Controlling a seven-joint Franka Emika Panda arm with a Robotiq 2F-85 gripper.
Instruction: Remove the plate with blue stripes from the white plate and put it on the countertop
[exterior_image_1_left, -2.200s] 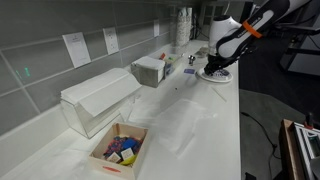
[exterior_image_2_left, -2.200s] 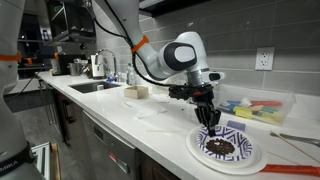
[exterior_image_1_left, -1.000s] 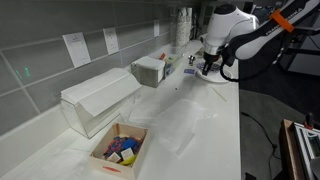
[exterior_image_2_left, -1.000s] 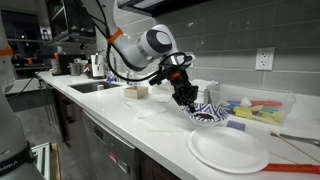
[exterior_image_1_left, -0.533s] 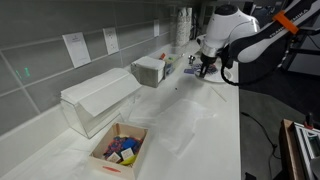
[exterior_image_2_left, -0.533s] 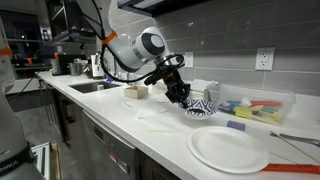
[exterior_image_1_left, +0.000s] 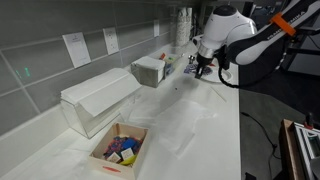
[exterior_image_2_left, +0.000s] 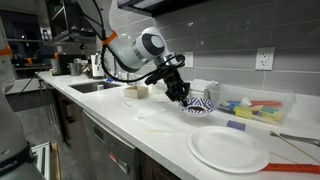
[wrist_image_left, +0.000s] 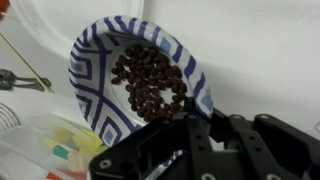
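My gripper is shut on the rim of the plate with blue stripes and holds it tilted above the countertop. In the wrist view the striped plate carries a heap of dark brown beans, and my gripper pinches its lower rim. The plain white plate lies empty on the countertop, apart from the striped plate and nearer the front edge. In an exterior view my gripper hangs over the far end of the countertop; the two plates are hard to make out there.
A clear bin and an open box of coloured items stand on the counter. A small box sits near the wall. A container with coloured things is behind the white plate. A sink lies at the far end.
The gripper lifted the striped plate off the white plate and carried it away along the counter. In the last half second it kept moving.
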